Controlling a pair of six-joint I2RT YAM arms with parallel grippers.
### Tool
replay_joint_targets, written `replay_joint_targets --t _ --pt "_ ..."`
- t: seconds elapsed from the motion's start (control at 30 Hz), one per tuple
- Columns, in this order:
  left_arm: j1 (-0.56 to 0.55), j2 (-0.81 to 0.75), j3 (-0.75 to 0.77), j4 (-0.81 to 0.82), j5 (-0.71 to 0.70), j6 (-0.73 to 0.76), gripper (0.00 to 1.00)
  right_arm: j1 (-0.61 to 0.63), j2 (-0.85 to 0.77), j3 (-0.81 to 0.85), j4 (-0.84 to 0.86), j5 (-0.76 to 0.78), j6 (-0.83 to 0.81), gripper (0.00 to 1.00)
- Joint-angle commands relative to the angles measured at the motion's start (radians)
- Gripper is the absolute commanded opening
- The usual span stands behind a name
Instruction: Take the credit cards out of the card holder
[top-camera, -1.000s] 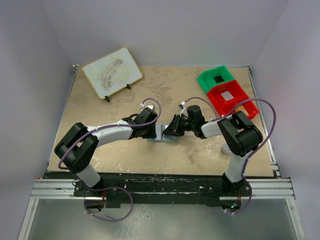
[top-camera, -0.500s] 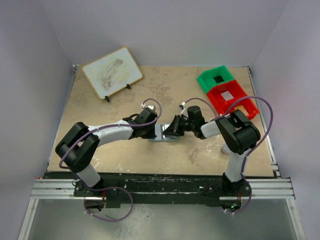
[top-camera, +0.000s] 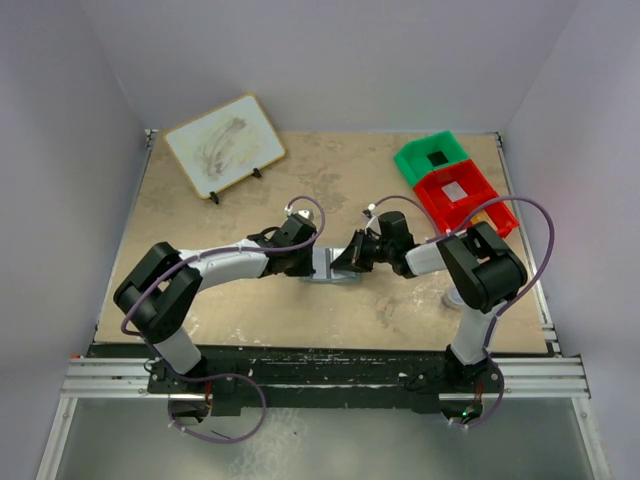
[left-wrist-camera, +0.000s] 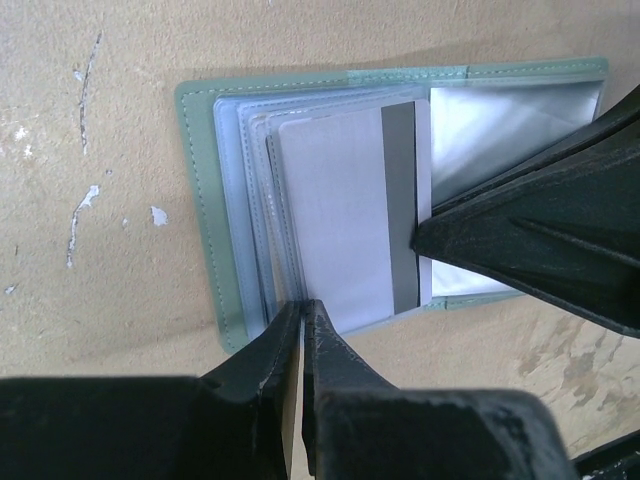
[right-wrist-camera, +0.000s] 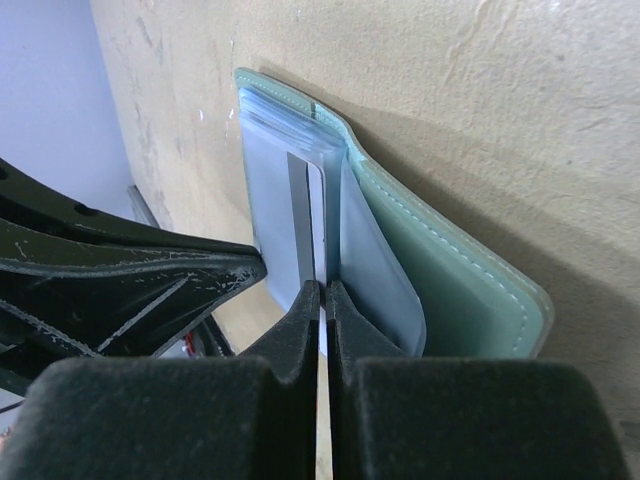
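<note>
One card holder (top-camera: 328, 266), open, long axis left-right

The black right gripper (right-wrist-camera: 320, 292) pinches a thin pale card (right-wrist-camera: 304, 215). It sticks out of the soft green card holder (right-wrist-camera: 440, 275).

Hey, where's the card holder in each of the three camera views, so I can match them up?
Top external: the card holder is a small pale patch near the picture centre.
Left wrist: it lies open, filling the upper middle.
Right wrist: it is at centre, with its green cover to the right.
Shared landmark: the right gripper, shut on a striped card that sticks out of the holder.
</note>
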Motion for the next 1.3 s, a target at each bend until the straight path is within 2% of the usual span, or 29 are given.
replay_joint_targets --t 0.0,0.43,0.6,1.03,1.27 --pt "-0.004 0.036 -0.002 -0.01 -0.002 0.0 0.0 -0.028 -0.025 -0.006 -0.014 -0.022 -0.04 0.0" --pt "-0.004 0.028 -0.001 -0.015 -0.021 -0.002 0.0 -0.045 -0.051 -0.006 -0.089 -0.013 -0.11 0.0" --pt "-0.004 0.024 -0.002 -0.017 -0.021 -0.004 0.0 -0.063 -0.043 -0.052 -0.001 -0.068 -0.07 0.0" --pt "-0.004 0.002 -0.007 -0.006 -0.018 0.001 0.0 -0.073 -0.064 -0.067 -0.063 -0.022 -0.098 0.0" --pt "-0.004 -0.074 0.022 0.004 -0.012 -0.01 0.25 -0.074 -0.06 -0.053 -0.076 -0.016 -0.101 0.0"
